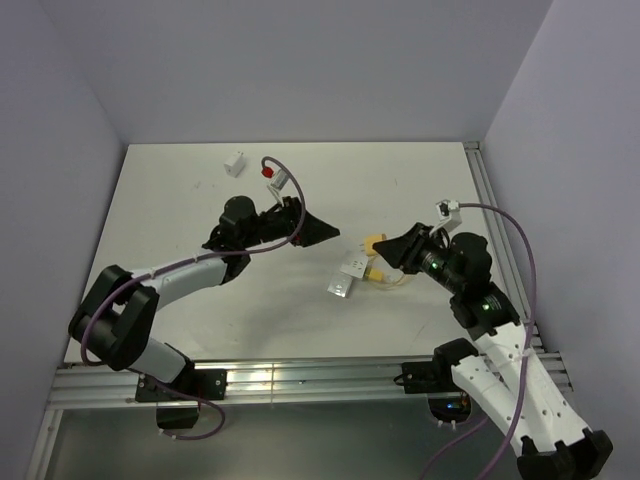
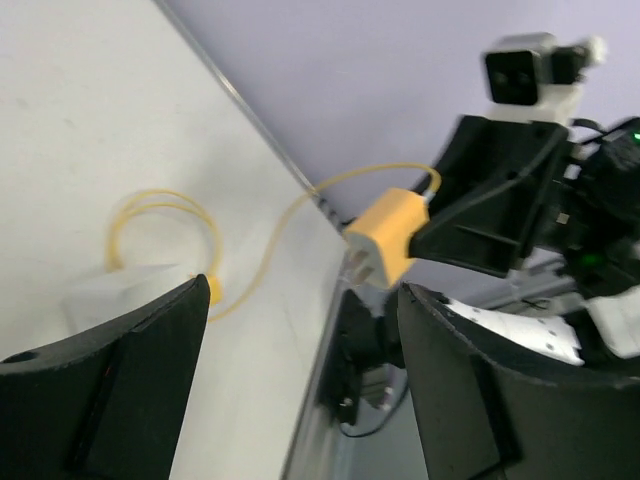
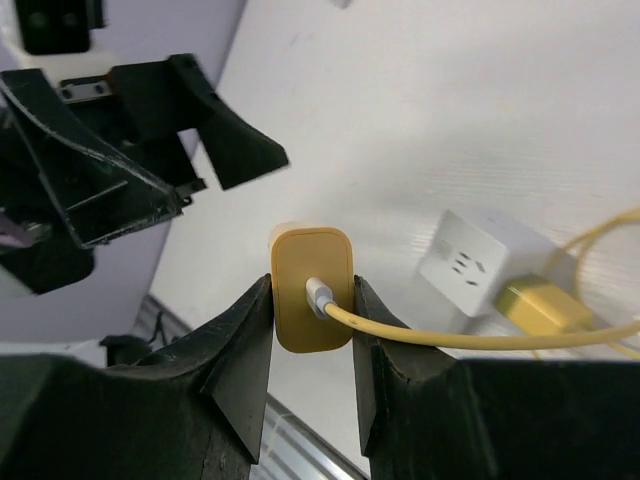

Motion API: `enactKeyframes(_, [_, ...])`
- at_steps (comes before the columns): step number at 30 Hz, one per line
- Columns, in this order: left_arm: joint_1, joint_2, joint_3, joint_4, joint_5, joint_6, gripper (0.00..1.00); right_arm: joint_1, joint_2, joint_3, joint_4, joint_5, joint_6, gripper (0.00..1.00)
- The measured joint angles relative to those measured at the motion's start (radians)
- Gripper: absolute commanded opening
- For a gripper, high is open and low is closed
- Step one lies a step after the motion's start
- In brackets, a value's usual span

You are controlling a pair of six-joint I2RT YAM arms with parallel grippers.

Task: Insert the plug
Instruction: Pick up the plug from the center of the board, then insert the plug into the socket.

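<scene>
Yellow plastic plug (image 3: 312,265), boxy, one item: clamped across its flat sides between the narrow-set jaws of the right gripper (image 1: 386,251), cable end facing the wrist camera, so the prongs point sideways toward the left gripper; the prongs themselves are visible. It is held clear of the surface, near the white socket block (image 3: 478,258) but apart from it. Yellow cable (image 3: 450,341), one length: runs from the back of the plug, past the block, and loops loosely on the table; the slack leaves the plug free to be turned. White socket block, one: lies flat with its hole pattern facing up, and a second yellow connector (image 3: 540,305) sits against one end; whether that one is plugged in cannot be told. Left gripper (image 2: 305,300), one: jaws wide, holding nothing, facing the plug from across the gap, well placed to steady the block. Small white object (image 1: 236,162), one: far side of the table, well apart, untouched. Judged status: plug in hand, insertion not begun; prongs need lining up over the holes.
</scene>
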Motion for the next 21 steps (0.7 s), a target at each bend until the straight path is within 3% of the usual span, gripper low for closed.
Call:
enactKeyframes(5, [0.002, 0.026, 0.005, -0.092, -0.055, 0.153, 0.83, 0.000, -0.106, 0.011, -0.203, 0.138, -0.024, 0.00])
enactKeyframes(12, [0.012, 0.246, 0.060, -0.135, 0.025, 0.268, 0.87, 0.000, -0.159, 0.011, -0.375, 0.270, -0.047, 0.00])
enactKeyframes(21, [0.014, 0.417, 0.176, -0.129, 0.118, 0.312, 0.87, 0.000, -0.150, -0.024, -0.407, 0.301, -0.024, 0.00])
